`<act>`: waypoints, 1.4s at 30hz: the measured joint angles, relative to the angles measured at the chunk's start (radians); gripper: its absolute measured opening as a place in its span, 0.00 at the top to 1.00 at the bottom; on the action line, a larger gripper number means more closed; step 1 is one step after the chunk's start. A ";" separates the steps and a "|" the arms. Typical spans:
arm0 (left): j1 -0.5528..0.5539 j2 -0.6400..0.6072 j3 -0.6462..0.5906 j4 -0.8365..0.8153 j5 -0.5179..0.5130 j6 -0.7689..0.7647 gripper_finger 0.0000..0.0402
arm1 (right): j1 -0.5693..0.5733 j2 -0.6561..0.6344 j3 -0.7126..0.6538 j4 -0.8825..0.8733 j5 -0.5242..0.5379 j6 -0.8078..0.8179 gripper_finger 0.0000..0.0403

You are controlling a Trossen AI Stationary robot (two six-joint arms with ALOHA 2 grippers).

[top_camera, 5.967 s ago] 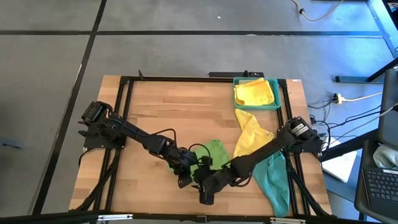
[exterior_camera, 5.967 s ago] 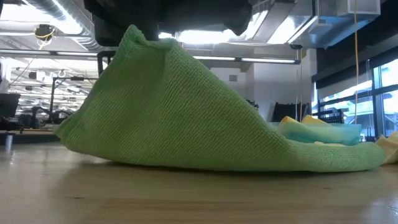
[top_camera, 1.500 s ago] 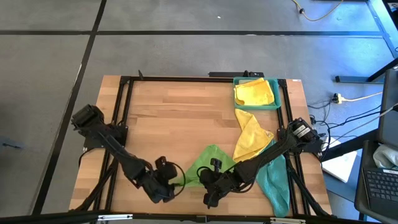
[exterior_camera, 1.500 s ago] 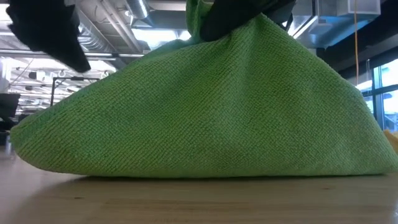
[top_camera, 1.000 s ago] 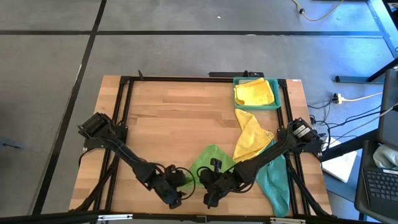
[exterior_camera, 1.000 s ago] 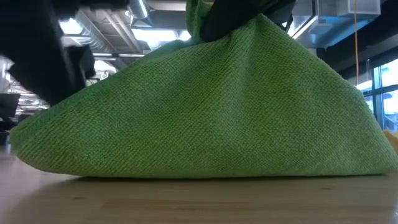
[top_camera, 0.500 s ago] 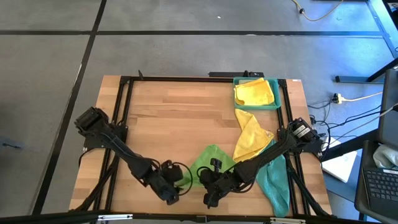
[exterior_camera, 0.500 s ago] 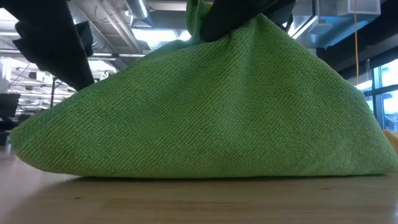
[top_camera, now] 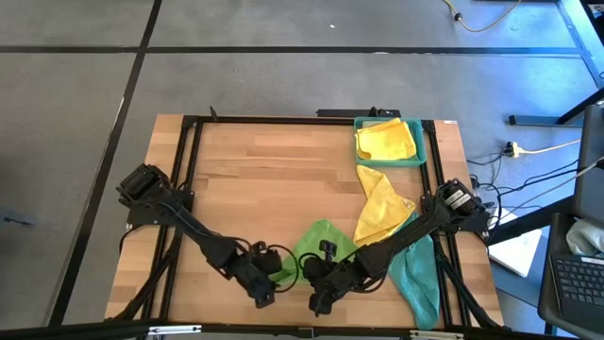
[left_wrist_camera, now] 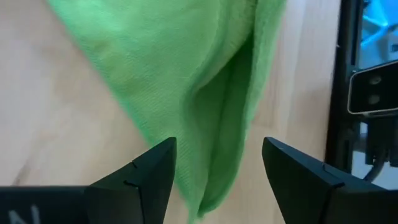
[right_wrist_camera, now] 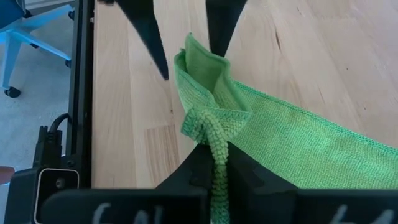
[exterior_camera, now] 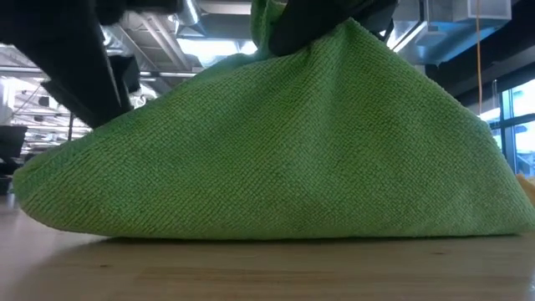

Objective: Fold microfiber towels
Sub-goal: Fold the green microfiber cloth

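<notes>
Tray [top_camera: 422, 161], yellow towels [top_camera: 381, 205] beyond green towel [top_camera: 319, 241].

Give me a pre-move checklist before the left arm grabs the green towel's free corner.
1. Right gripper pinching the bright green towel: ok, jaws shut on a bunched edge.
2. Left gripper jaws open: ok.
3. Towel corner between the left jaws: ok, a fold lies between them in the left wrist view.
4. Left jaws closed on the cloth: not ok.
5. Towel lifted into a peak: ok, in the low view.
6. Yellow towel lying apart from the green one: cannot tell.
</notes>
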 joint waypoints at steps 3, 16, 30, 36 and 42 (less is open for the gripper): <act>0.014 0.002 -0.025 0.031 0.053 -0.004 0.42 | 0.000 0.000 0.000 -0.003 0.000 -0.001 0.95; -0.017 0.014 -0.033 0.129 0.083 -0.034 0.42 | 0.000 -0.020 0.000 -0.057 0.077 0.010 0.97; -0.023 0.017 -0.033 0.122 -0.033 -0.027 0.42 | 0.000 -0.041 0.000 -0.087 0.113 0.034 0.99; -0.012 0.017 -0.033 0.122 -0.055 -0.027 0.43 | 0.000 -0.045 0.000 -0.089 0.125 0.035 0.96; -0.022 0.017 -0.032 0.110 -0.054 -0.027 0.48 | -0.002 -0.099 0.002 -0.110 0.188 0.031 0.99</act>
